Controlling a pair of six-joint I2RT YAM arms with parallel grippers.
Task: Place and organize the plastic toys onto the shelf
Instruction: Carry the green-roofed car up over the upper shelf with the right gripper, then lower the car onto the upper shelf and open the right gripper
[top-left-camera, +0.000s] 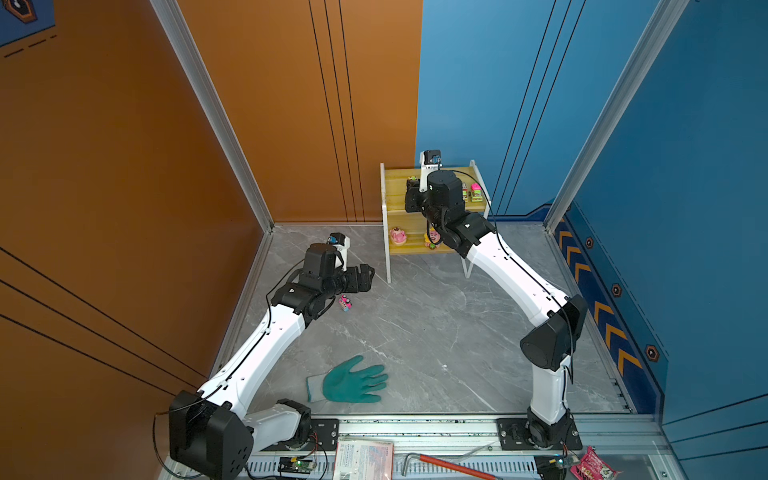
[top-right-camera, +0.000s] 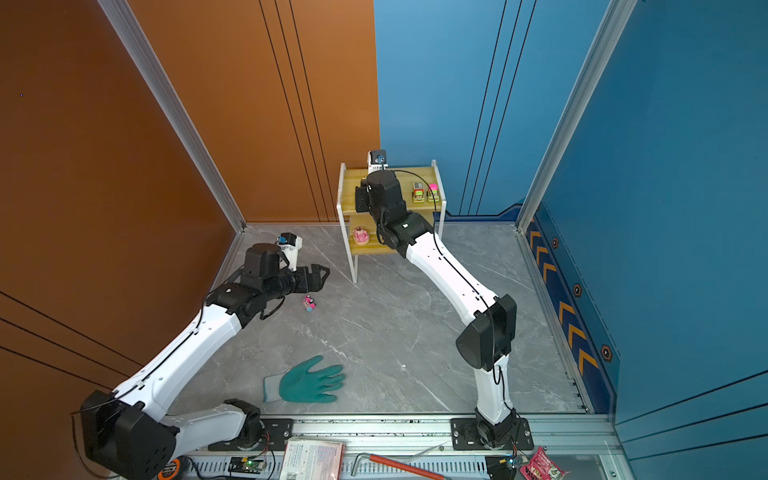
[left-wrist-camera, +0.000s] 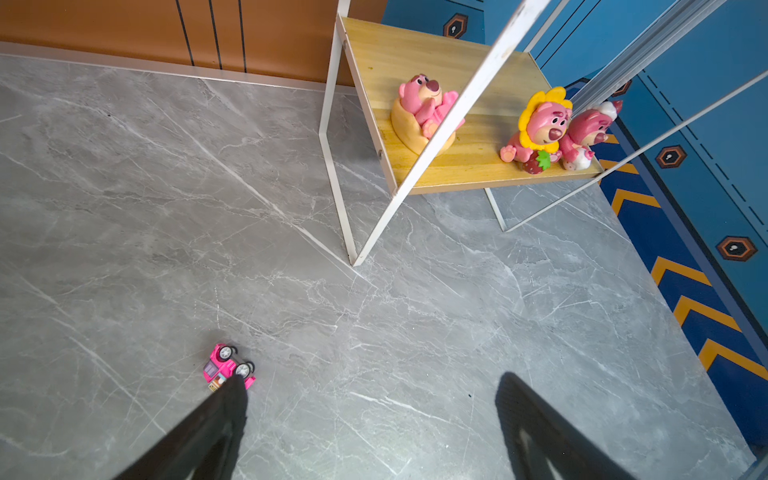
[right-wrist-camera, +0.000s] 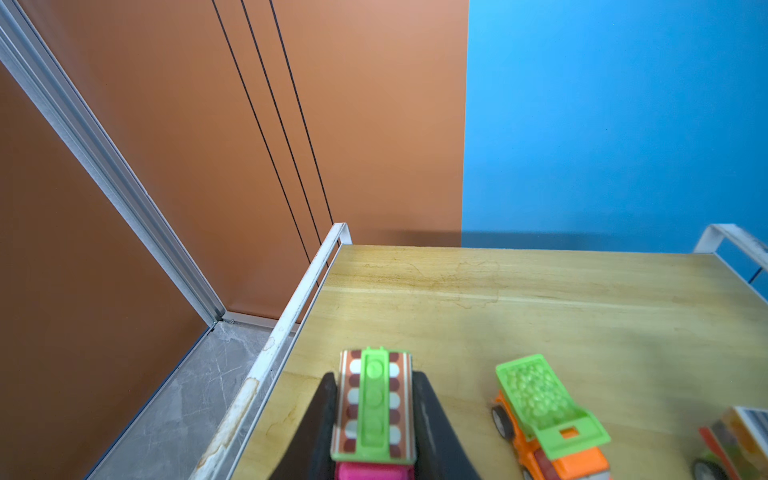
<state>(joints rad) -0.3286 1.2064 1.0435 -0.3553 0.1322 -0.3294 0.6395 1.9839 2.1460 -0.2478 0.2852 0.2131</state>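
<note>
Green-roof car (right-wrist-camera: 376, 415) is clamped in right tool (right-wrist-camera: 374, 378) over shelf (right-wrist-camera: 540, 291) top board, near its side rail (right-wrist-camera: 291, 324), so a skewed release could roll it off; left tool (left-wrist-camera: 370, 380) hangs open, off-centre above pink car (left-wrist-camera: 226, 368) on tabletop (left-wrist-camera: 166, 208), and could knock it away.

No text legible to me from here. Print on the booklet (top-left-camera: 363, 459) at the near edge and the red packet (top-left-camera: 591, 466) near right is too small to read. Right wall strip: orange chevrons (top-left-camera: 603, 309) and hexagon badges (top-left-camera: 616, 289).
</note>
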